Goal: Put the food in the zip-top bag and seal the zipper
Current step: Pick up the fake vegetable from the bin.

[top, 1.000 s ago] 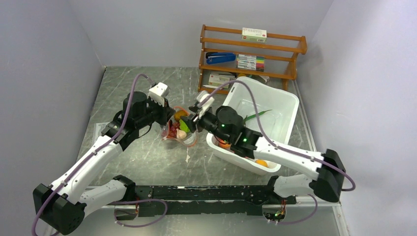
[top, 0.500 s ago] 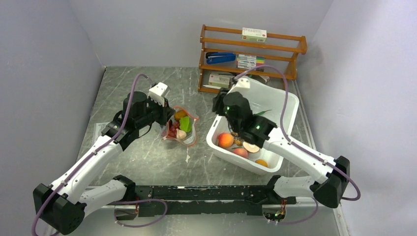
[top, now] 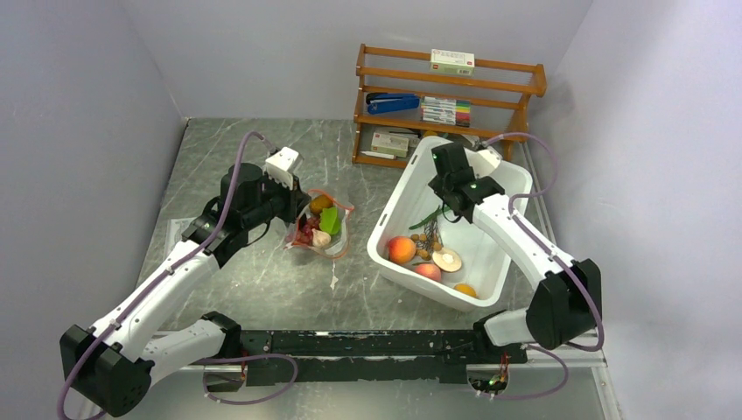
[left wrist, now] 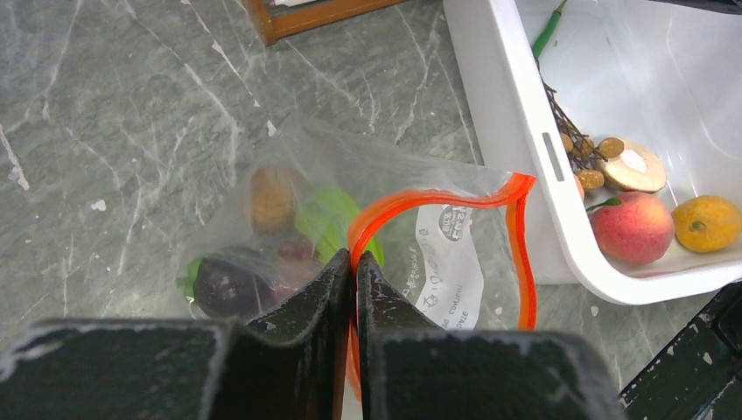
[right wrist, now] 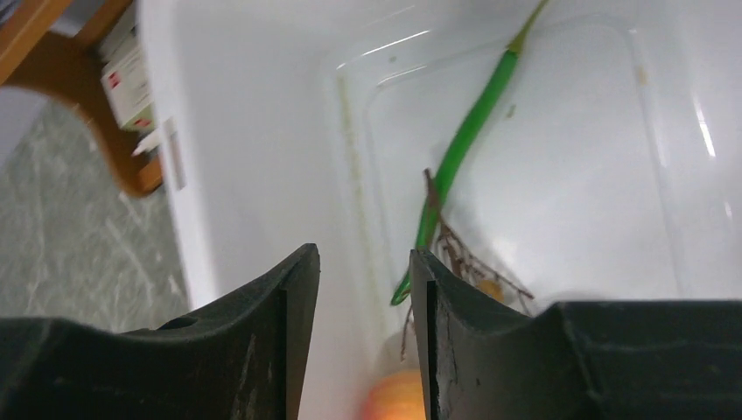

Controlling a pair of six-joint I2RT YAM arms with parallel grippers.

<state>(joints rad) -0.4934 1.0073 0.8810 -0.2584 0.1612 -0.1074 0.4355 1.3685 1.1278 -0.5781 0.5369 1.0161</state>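
The clear zip-top bag (top: 322, 227) lies on the table with its mouth open. In the left wrist view (left wrist: 289, 219) it holds an orange fruit (left wrist: 273, 198), a green piece (left wrist: 325, 223) and a dark purple one (left wrist: 229, 285). My left gripper (top: 296, 208) is shut on the red-orange zipper (left wrist: 411, 201) at the mouth's near edge (left wrist: 354, 261). My right gripper (top: 448, 203) is open and empty (right wrist: 363, 262) over the white bin (top: 512, 188). Below it lie the green pod (right wrist: 459, 149) and the brown berry cluster (top: 426, 236) on twigs (right wrist: 464, 249).
The bin also holds a peach (top: 401, 249), a pale cut half (top: 447, 260), a red fruit (top: 427, 271) and an orange fruit (top: 465, 290). A wooden rack (top: 446, 101) with a stapler and pens stands behind the bin. Walls close in the left, back and right.
My right arm has swung from the bag's mouth to the right and back, and is now over the bin. The left gripper and the bag have stayed put.
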